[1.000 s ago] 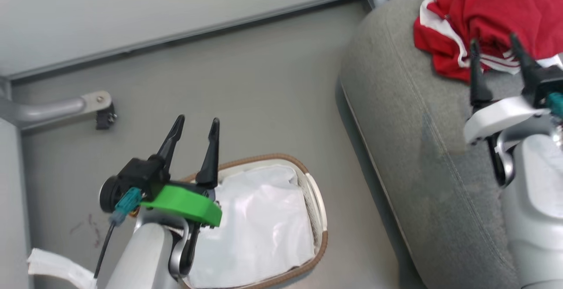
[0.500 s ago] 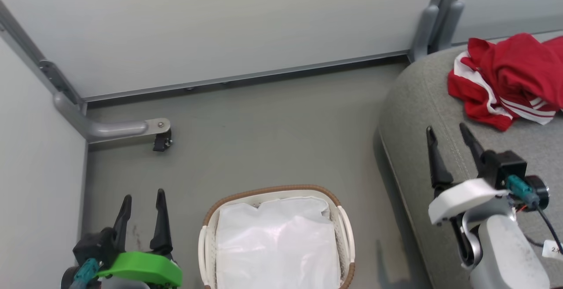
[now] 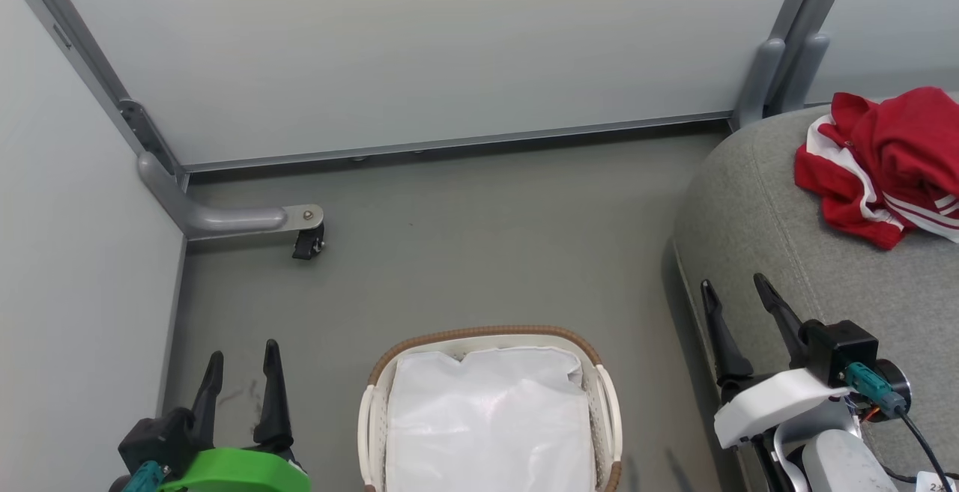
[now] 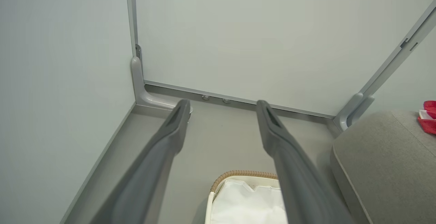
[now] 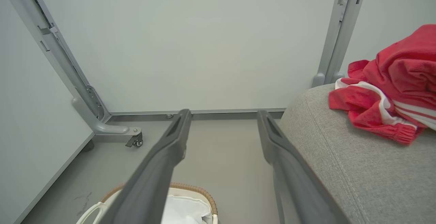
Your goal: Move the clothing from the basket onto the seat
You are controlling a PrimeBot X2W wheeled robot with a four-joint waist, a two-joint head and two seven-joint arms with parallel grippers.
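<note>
Clothing [image 3: 880,166], red with white stripes, lies crumpled in a heap on the seat [image 3: 779,267], close to its rounded far corner. The basket [image 3: 485,334] stands on the floor [image 3: 464,252] near the seat's edge, and its inside shows a plain white liner [image 3: 487,424]. The left gripper [image 3: 244,352] hangs low to the left of the basket, apart from it, its claw released with the fingers spread and gripping nothing. The right gripper [image 3: 733,283] hovers over the seat's near edge, well apart from the clothing, its claw likewise released. A grey frame leg with a black caster [image 3: 307,243] sits on the floor at the far left, by the pale wall panels.
</note>
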